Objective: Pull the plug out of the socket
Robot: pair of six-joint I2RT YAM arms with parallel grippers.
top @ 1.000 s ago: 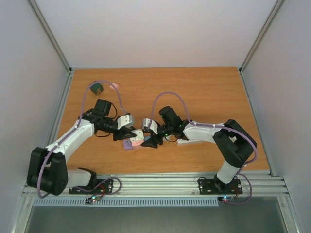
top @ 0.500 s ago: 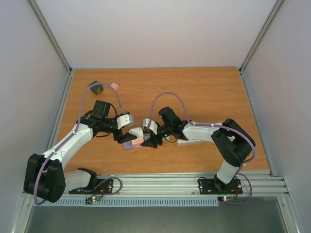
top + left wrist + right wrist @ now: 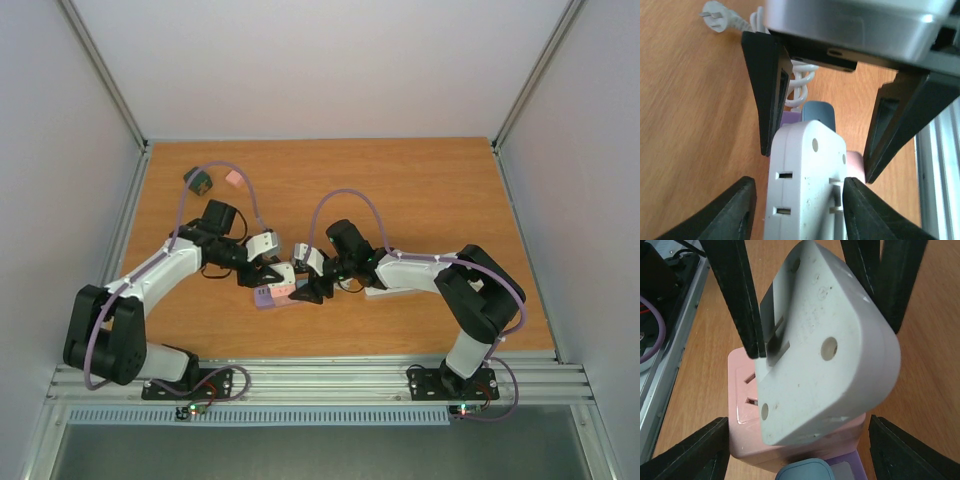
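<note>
Right wrist view: my right gripper is open around the pink socket mid-way across the table, presumably to anchor it, while my left gripper straddles the white plug seated on it, half-open, grip unconfirmed.

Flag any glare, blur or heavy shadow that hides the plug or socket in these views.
Top external: even soft light, only faint shadows on the orange-brown wooden table. Left wrist: the grey casing along the top is blurred with a bright highlight, the white rounded plastic plug sharp. Right wrist: plug and pink cube socket clear, no glare.
</note>
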